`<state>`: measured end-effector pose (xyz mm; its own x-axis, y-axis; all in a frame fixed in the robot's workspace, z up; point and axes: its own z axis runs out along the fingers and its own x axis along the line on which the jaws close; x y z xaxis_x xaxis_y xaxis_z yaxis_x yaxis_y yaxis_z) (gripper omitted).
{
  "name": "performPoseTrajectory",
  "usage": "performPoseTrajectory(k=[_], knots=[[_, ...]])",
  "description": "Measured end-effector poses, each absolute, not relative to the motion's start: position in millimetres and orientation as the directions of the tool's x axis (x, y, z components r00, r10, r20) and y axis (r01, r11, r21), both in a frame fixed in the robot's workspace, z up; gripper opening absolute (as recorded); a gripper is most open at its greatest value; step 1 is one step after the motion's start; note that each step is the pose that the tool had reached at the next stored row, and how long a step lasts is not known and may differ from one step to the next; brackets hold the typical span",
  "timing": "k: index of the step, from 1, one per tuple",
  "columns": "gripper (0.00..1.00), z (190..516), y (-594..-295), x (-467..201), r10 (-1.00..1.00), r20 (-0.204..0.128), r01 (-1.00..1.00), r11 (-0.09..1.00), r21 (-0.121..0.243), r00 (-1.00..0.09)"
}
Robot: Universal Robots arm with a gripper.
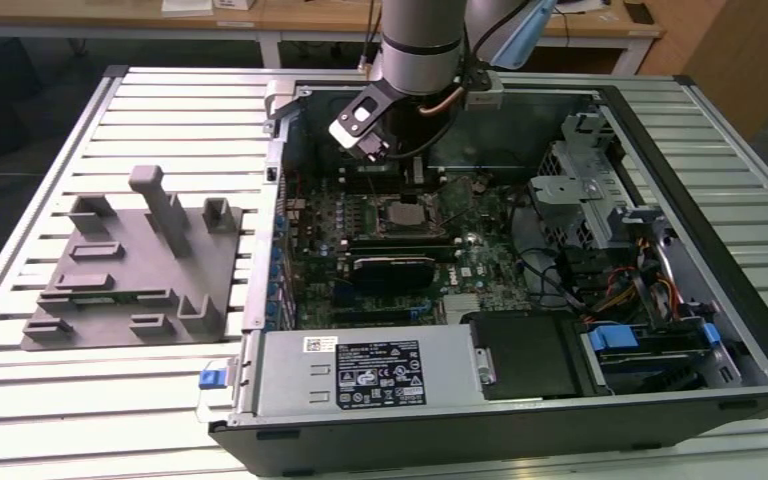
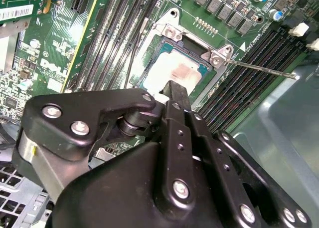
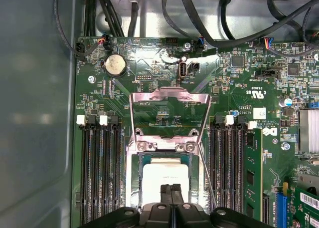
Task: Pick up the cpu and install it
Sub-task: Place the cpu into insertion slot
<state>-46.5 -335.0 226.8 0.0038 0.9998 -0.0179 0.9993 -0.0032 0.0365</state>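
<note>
Hand (image 3: 172, 189) low over the open socket, its two black fingertips (image 3: 166, 189) pressed together with only a hairline seam between them, nothing clamped. Small flat square cpu with a pale silver-grey metal top (image 3: 164, 174) lies seated flat in the socket recess, directly under my fingertips; whether they touch its top or sit just above it, I cannot tell. In the second wrist view the tip of my hand (image 2: 177, 87) overlaps the near edge of the cpu (image 2: 179, 71). Square metal socket frame (image 3: 168, 106) is swung up, apart from the cpu. Thin wire lever (image 2: 259, 69) stands out free beside the socket. Green motherboard (image 3: 149, 73) carries rows of black memory slots (image 3: 99, 168) on either side of the socket. In the exterior view my grey arm (image 1: 420, 40) reaches down into the open black computer case (image 1: 744, 330), which rests on the slatted metal surface (image 1: 37, 160); a grey moulded fixture (image 1: 131, 270) sits on that surface just beside the case, on the exterior view's left.
</note>
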Motion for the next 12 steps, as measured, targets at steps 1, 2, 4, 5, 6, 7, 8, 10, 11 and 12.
performPoseTrajectory(k=[1, 2, 4, 5, 6, 7, 8, 10, 11, 12], knots=[[0.11, 227, -335, -46, 1.0, -0.018, 0.999, -0.003, 0.036, 0.004], [0.11, 227, -335, -46, 1.0, -0.018, 0.999, -0.003, 0.036, 0.004], [0.11, 229, -335, -46, 1.0, -0.018, 0.999, -0.003, 0.036, 0.004], [0.11, 231, -335, -46, 1.0, -0.017, 0.999, -0.003, 0.036, 0.004], [0.11, 233, -335, -46, 1.0, -0.017, 0.999, -0.003, 0.036, 0.004], [0.11, 235, -335, -46, 1.0, -0.017, 0.999, -0.003, 0.036, 0.004], [0.11, 237, -335, -46, 1.0, -0.016, 0.999, -0.003, 0.036, 0.004], [0.11, 240, -335, -46, 1.0, -0.016, 0.999, -0.003, 0.036, 0.004], [0.11, 242, -335, -46, 1.0, -0.016, 0.999, -0.003, 0.036, 0.004], [0.11, 243, -335, -46, 1.0, -0.016, 0.999, -0.003, 0.036, 0.004]])
